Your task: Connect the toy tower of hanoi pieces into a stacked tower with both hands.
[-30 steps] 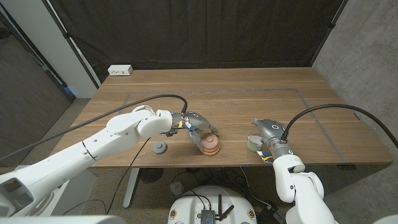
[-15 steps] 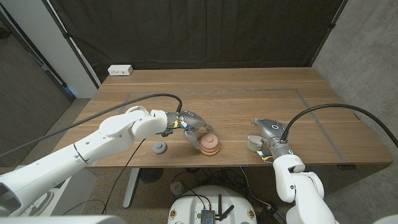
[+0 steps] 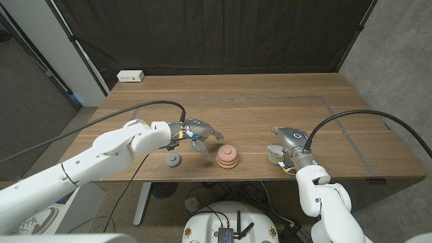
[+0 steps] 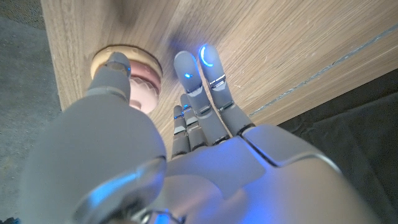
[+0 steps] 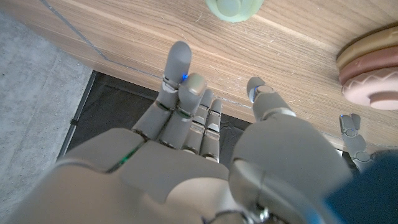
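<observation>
Stacked pink rings sit near the tabletop's front edge, between the two hands. Just beside them, the left hand hovers with fingers spread, holding nothing. A grey piece lies further left. The right hand rests beside a pale green piece, fingers loosely apart and empty.

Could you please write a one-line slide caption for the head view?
Left hand open beside the pink stacked rings; right hand near a green piece.
</observation>
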Motion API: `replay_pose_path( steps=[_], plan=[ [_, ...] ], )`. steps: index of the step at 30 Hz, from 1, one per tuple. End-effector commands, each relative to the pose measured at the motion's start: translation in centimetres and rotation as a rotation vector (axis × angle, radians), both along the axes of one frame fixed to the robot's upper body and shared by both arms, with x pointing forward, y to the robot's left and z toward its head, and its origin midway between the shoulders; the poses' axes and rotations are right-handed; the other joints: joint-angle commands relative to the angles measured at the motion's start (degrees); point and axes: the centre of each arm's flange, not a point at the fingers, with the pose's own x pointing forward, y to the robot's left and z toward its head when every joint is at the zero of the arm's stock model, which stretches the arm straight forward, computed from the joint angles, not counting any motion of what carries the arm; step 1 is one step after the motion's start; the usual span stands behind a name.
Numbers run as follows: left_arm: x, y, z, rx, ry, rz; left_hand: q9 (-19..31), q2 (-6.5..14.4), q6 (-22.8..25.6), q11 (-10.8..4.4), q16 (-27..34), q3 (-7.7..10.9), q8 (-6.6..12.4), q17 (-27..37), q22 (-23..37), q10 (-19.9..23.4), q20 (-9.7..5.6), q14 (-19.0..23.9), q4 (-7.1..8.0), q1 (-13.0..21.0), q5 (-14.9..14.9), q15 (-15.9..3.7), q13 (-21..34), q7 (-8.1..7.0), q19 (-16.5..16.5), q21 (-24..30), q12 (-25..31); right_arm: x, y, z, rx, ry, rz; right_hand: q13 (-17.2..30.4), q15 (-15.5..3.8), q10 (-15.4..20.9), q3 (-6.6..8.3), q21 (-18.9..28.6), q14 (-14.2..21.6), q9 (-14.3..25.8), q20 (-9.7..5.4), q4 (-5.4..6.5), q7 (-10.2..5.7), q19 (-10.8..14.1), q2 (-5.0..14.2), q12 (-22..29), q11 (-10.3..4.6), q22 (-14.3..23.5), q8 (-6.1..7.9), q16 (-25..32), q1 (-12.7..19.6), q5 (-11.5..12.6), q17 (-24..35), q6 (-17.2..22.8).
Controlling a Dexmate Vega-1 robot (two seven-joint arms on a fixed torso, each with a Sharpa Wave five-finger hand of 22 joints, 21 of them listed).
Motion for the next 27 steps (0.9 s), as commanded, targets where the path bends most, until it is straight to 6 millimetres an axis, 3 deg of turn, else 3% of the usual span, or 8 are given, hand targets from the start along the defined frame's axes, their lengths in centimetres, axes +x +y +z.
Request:
replay_pose_path(
  steps=[1,8,13,27],
  plan=[
    [-0.8,2.5,-0.6,-0.092,-0.019,0.056,0.14,0.79,1.12,-0.13,0.64,0.46,0.60,0.40,0.19,0.88,-8.47,0.52,-0.28,0.36,-0.02,-4.70,-0.03,-0.17,0.37,0.67,0.41,-0.1,0.3,0.5,-0.012,-0.003,0.011,0.28,-2.97,0.60,0.56,0.29,0.40,0.25,-5.32,-0.11,0.01,0.18,-0.17,0.01,-0.10,0.08,0.16,0.34,-0.15,0.49,0.24,0.49],
    [-0.8,3.9,-0.7,-0.164,-0.022,0.087,0.10,1.05,2.02,-0.38,0.66,0.62,0.85,0.20,0.27,1.89,-8.46,0.86,-0.34,0.61,0.00,-4.71,-0.16,-0.26,0.85,0.97,0.65,0.1,0.3,0.5,-0.003,-0.004,0.020,0.28,-2.97,0.66,0.60,0.30,0.36,0.38,-5.32,-0.13,-0.07,0.20,-0.20,0.01,-0.14,0.09,0.31,0.31,-0.17,0.51,0.15,0.73],
    [-0.7,4.9,-0.7,-0.214,-0.036,0.113,0.06,1.29,2.79,-0.44,0.97,0.74,1.06,0.31,0.50,2.90,-8.47,1.52,-0.35,0.77,0.02,-4.71,-0.27,-0.17,1.39,1.33,0.90,0.3,0.2,0.4,-0.011,0.001,0.028,0.32,-2.99,0.96,0.64,0.47,0.34,0.96,-5.33,-0.14,-0.74,0.40,-0.19,0.01,-0.12,0.22,1.77,0.22,-0.20,0.52,-0.01,3.51],
    [-1.4,7.1,-1.3,-0.354,-0.089,0.186,0.02,1.71,5.27,-1.06,1.28,1.04,1.75,0.14,0.83,5.33,-8.47,2.78,-0.41,1.14,0.06,-4.71,-0.60,-0.66,2.32,1.76,1.35,1.0,0.0,0.7,0.006,-0.008,0.051,0.45,-2.97,0.82,0.76,0.58,0.64,1.54,-5.34,-0.19,-0.22,0.56,-0.25,-0.15,-0.20,0.28,0.97,0.60,-0.20,0.53,0.20,0.69]
  ],
)
